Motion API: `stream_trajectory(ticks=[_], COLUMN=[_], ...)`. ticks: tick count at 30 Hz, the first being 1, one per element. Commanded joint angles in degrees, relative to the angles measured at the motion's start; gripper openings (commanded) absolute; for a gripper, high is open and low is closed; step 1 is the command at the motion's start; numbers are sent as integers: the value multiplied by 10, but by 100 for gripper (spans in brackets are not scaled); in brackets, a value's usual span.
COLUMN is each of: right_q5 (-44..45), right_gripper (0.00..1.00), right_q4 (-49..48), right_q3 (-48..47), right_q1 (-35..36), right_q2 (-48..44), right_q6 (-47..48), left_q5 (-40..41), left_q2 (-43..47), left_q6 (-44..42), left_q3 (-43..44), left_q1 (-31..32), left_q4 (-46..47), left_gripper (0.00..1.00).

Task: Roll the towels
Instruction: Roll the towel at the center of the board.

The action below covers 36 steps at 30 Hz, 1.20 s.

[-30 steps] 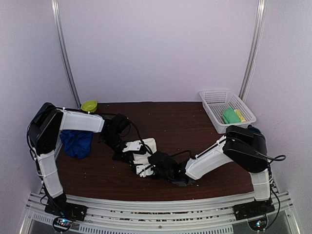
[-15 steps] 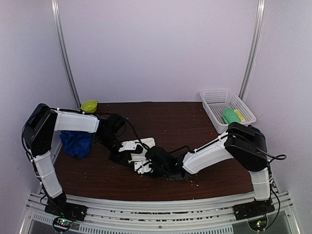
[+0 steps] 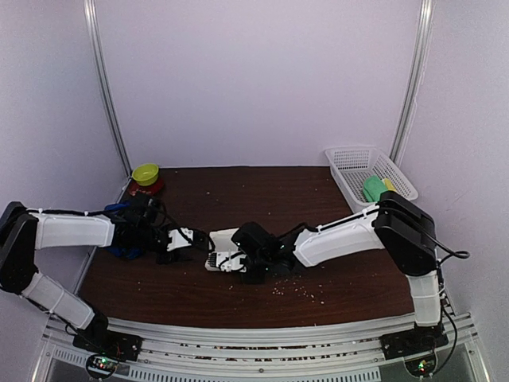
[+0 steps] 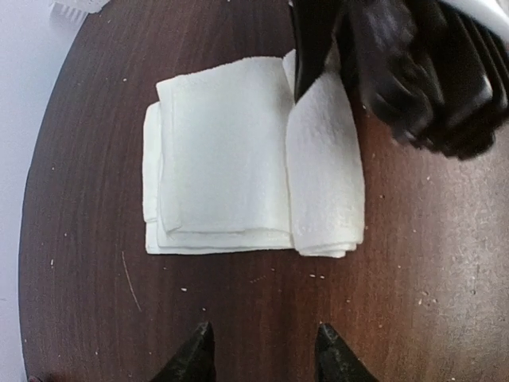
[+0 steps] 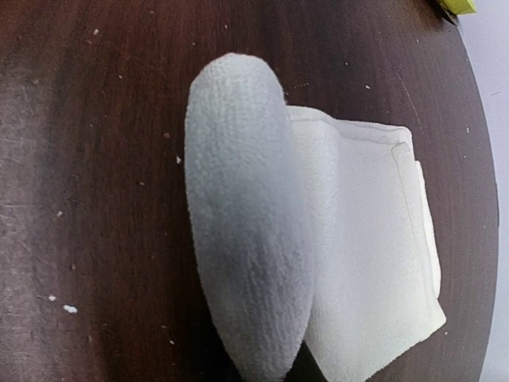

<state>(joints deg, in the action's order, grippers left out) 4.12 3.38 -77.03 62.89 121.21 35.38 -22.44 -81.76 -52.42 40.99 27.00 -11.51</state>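
towels lie on the dark wooden table (image 3: 342, 274), one white, one blue. the left arm (image 3: 71, 229) reaches low across from the left side, and the right arm (image 3: 338, 239) comes in from the right, so that the two meet near the middle of the table. a white mesh basket (image 3: 342, 151) stands at the far right corner with a green item (image 3: 374, 189) and a yellow item (image 3: 389, 185) inside.

the white towel (image 4: 211, 159) lies folded flat mid-table, and its near end is turned up into a thick roll (image 4: 326, 183) resting on the flat part. the blue towel (image 3: 121, 250) is bunched at the left edge, mostly hidden behind the left arm.

the right gripper (image 3: 245, 259) is at the roll: one black finger (image 4: 308, 56) presses into the seam between the roll and the flat layers. the roll fills its wrist view and hides the fingertips, so whether they pinch the cloth cannot be made out.

the left gripper (image 4: 262, 354) hovers just beside the towel's left edge, its tips spread apart with only bare table between them, touching nothing.

a yellow-green bowl (image 3: 145, 172) sits at the far left corner on something red (image 3: 151, 189). pale crumbs (image 3: 304, 291) dot the wood.
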Motion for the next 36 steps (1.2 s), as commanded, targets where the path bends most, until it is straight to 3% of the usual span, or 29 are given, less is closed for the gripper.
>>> stream_trajectory(ticks=[1,5,17,28,36], right_q5=[-106,-159,-315,-378,-396], right_gripper=[7,8,10,10,11], right_q4=[160,222,431,463,478], right_q3=[-44,-95,-300,-370,-392], right_q1=[-5,-16,-49,-81,-82], right_q2=[33,55,161,216,233], right_q6=[-56,-79,-135,-191,-193], left_q5=[11,-2,-10,44,142], left_q2=[49,93,144,141,56], left_q6=[-11,-42,-111,-154,-138], left_q3=[-98,-163,-247,-318,-307], left_q1=[-1,-1,16,88,144], left_q4=[184,245,300,417,515], left_gripper=[43,43,44,45,46])
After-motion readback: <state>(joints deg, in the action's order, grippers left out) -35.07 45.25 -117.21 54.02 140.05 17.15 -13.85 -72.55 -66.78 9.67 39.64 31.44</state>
